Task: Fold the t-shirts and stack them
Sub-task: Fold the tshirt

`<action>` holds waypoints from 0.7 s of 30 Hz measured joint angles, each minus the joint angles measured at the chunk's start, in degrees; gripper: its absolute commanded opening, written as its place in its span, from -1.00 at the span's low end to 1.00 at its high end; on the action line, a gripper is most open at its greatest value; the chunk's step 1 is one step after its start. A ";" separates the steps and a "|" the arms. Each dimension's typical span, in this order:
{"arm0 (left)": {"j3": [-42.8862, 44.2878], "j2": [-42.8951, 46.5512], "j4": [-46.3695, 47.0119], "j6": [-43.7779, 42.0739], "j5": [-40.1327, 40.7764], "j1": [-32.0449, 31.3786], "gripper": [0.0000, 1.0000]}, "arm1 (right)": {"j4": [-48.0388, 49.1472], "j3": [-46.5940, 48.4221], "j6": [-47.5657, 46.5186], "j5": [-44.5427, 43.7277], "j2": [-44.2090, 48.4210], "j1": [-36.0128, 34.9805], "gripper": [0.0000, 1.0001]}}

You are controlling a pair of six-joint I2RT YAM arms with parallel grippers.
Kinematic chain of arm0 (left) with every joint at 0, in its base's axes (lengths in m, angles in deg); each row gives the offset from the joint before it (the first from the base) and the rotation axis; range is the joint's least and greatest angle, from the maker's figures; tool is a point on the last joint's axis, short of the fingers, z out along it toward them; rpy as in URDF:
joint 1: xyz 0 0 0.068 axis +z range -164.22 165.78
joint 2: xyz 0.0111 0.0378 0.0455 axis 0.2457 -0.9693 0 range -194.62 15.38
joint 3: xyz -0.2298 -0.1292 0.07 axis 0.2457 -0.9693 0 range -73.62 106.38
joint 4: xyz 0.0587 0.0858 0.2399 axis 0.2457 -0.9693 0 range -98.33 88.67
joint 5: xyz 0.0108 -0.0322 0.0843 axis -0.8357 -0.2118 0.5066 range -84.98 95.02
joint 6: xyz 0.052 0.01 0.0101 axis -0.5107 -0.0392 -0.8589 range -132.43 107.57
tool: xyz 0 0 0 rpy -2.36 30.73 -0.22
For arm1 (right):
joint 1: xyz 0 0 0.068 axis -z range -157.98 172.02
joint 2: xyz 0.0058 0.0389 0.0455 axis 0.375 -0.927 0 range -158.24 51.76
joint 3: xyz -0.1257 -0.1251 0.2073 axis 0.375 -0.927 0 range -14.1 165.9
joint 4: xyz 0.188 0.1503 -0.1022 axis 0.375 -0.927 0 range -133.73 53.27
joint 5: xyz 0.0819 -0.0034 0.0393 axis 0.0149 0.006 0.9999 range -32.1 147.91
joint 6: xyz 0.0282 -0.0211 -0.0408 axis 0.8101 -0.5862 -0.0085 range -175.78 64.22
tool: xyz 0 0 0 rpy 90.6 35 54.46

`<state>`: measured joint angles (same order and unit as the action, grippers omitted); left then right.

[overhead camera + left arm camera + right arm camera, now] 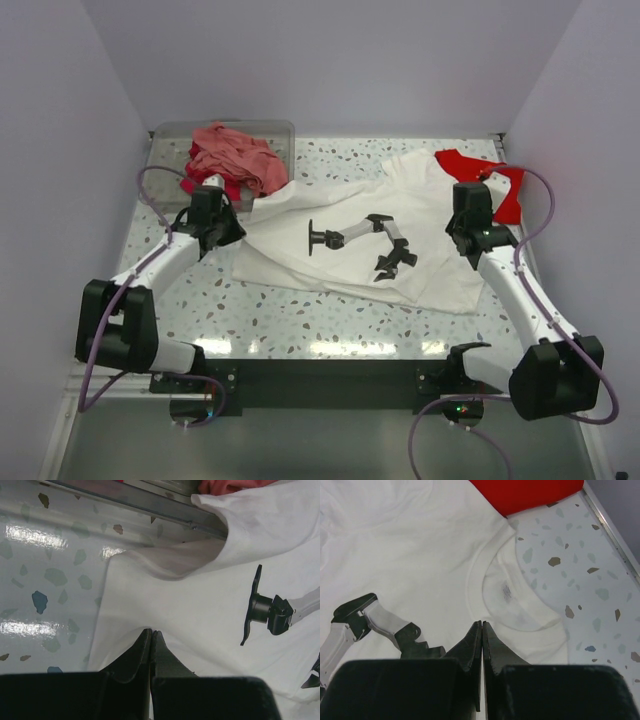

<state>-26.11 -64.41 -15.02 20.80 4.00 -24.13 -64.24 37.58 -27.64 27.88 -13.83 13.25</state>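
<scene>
A white t-shirt (300, 250) with a black robot-arm print lies spread across the middle of the table. It also shows in the left wrist view (200, 600) and the right wrist view (420, 555). My left gripper (228, 224) is at the shirt's left edge. Its fingers are shut (151, 631) and a ridge of white cloth rises to the tips. My right gripper (462, 215) is shut (482, 623), with its tips above the shirt just near its collar (476, 580). A bright red t-shirt (508, 200) lies at the far right, beyond the collar (525, 492).
A clear bin (165, 135) at the back left holds a pile of salmon-pink and crimson shirts (235, 160); its edge (150, 502) runs just beyond the white shirt's hem. Walls close in the table at left, right and back. Bare speckled tabletop (330, 315) lies in front of the shirt.
</scene>
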 measured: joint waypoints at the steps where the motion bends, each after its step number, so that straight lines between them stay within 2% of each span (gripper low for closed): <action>1: 0.13 -0.24 0.17 0.00 -0.02 0.02 -1.00 | 0.46 0.55 -0.35 0.26 -0.87 0.35 -1.00; 11: 1.11 -1.92 0.85 -0.02 -0.07 0.15 -1.00 | 3.06 2.38 -3.34 6.62 -6.56 3.65 -1.00; 14: 1.25 -2.75 0.83 -0.07 -0.07 0.15 -1.00 | 2.95 2.60 -3.43 11.82 -8.68 3.74 -0.66; 15: 1.25 -2.84 0.79 -0.07 -0.07 0.15 -1.00 | 3.04 2.27 -3.39 13.90 -9.14 3.74 -0.42; 17: 1.25 -2.84 0.81 -0.13 -0.07 0.15 -1.00 | 3.13 0.90 -3.39 17.44 -9.31 3.69 -0.16; 18: 1.27 -2.84 0.79 -0.37 -0.07 0.15 -1.00 | 3.13 -0.20 -3.21 19.50 -9.27 3.67 0.03; 21: 1.31 -2.84 0.79 -1.07 -0.07 0.15 -1.00 | 3.13 -4.85 -2.62 25.77 -9.05 3.65 0.27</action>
<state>-24.80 -67.25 -14.23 19.73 3.93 -23.98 -61.11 32.72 -30.26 53.65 -22.88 16.90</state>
